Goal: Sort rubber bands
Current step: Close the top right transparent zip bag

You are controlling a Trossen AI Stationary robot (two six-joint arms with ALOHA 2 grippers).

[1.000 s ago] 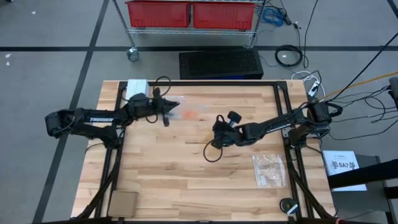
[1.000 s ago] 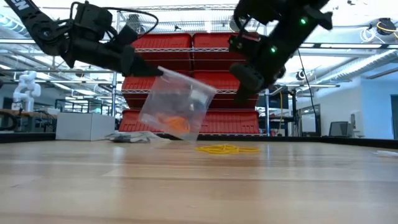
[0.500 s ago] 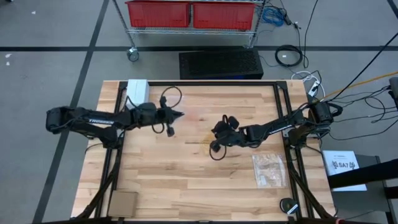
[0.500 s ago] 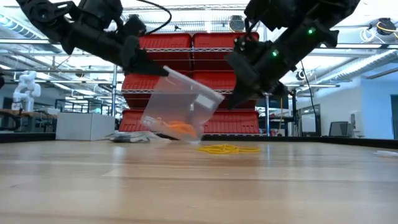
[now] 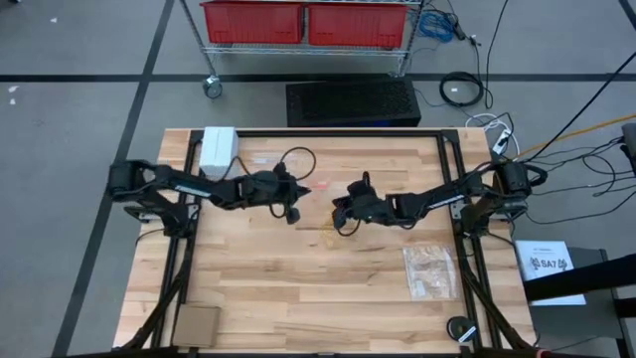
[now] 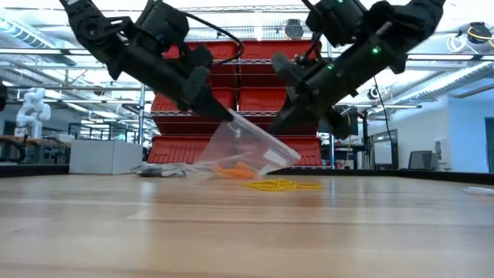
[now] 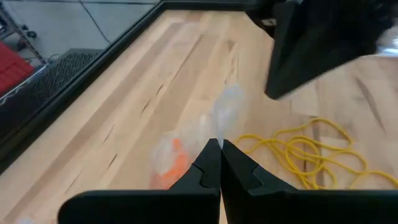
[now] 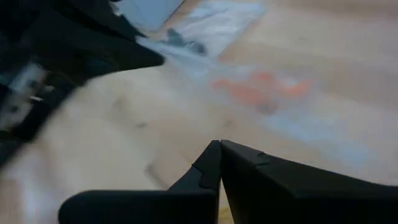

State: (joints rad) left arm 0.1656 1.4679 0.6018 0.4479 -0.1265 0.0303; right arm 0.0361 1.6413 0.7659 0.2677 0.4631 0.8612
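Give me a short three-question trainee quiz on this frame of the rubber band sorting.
1. True or false: the left gripper holds the clear bag by its upper edge.
2. Which bands lie loose on the table? A) black B) yellow C) orange
3. Fill in: the bands inside the bag are ____.

Key: 1 true. 2 B, the yellow bands beside the bag. 3 orange. The right gripper is shut just above the bag's other side.

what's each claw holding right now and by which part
The left claw is shut on the clear zip bag at its upper edge, orange rubber bands inside. The right claw is shut at the same bag; whether it grips cannot be told.
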